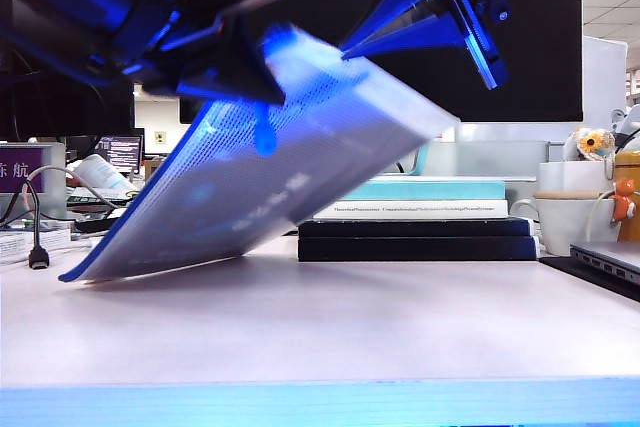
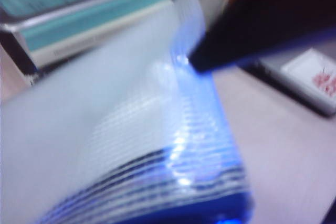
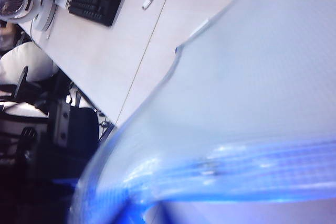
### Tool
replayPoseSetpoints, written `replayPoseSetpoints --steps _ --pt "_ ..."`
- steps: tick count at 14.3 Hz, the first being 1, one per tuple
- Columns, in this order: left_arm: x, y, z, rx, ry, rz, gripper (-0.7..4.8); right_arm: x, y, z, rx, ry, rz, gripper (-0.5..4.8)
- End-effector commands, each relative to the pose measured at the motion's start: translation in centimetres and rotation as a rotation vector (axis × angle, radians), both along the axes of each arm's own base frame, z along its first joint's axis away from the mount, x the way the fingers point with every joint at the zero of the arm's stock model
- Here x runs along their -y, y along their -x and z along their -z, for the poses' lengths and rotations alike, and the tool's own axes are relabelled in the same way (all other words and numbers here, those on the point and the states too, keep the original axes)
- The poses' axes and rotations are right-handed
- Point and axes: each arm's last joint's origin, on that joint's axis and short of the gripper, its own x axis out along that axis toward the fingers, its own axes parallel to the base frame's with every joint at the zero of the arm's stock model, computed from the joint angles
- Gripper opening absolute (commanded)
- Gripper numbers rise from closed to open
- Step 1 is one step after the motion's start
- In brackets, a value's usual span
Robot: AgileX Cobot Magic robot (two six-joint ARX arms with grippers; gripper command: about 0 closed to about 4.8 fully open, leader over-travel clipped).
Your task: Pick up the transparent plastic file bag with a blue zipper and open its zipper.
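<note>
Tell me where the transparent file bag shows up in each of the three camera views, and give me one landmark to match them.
Exterior view: the transparent file bag hangs tilted at centre left, its low corner on the table.
Left wrist view: it fills the left and centre, blue edge nearest the camera.
Right wrist view: it covers the right and lower part.
Shared landmark: the bag's blue zipper edge, in all three.

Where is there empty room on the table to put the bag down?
The front of the table is bare, from the file bag's low corner across to the laptop. Behind it's crowded: stacked books, mug, cables at left.
</note>
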Motion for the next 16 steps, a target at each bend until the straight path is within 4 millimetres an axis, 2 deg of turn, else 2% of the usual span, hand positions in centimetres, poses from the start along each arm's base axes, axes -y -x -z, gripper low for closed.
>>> replayPoseSetpoints --steps 1,8,12,13,16 --pt "0.1 -0.1 -0.9 0.054 0.066 0.002 -0.06 0.1 0.2 -0.2 -0.014 0.001 -0.016 2.62" --pt "0.1 -0.2 -0.9 0.081 0.039 0.000 -0.06 0.0 0.5 -0.2 -0.039 -0.026 -0.070 2.62" --pt "0.1 -0.2 -1.0 0.103 0.016 0.009 -0.06 0.6 1.7 1.2 0.147 0.131 -0.316 2.62" --pt "0.1 -0.2 -1.0 0.107 0.015 0.011 -0.06 0.9 2.0 1.6 0.174 0.208 -0.337 2.70" --pt "0.5 -0.2 -1.7 0.097 0.031 0.077 -0.06 1.0 2.2 1.7 0.263 0.232 -0.410 3.30"
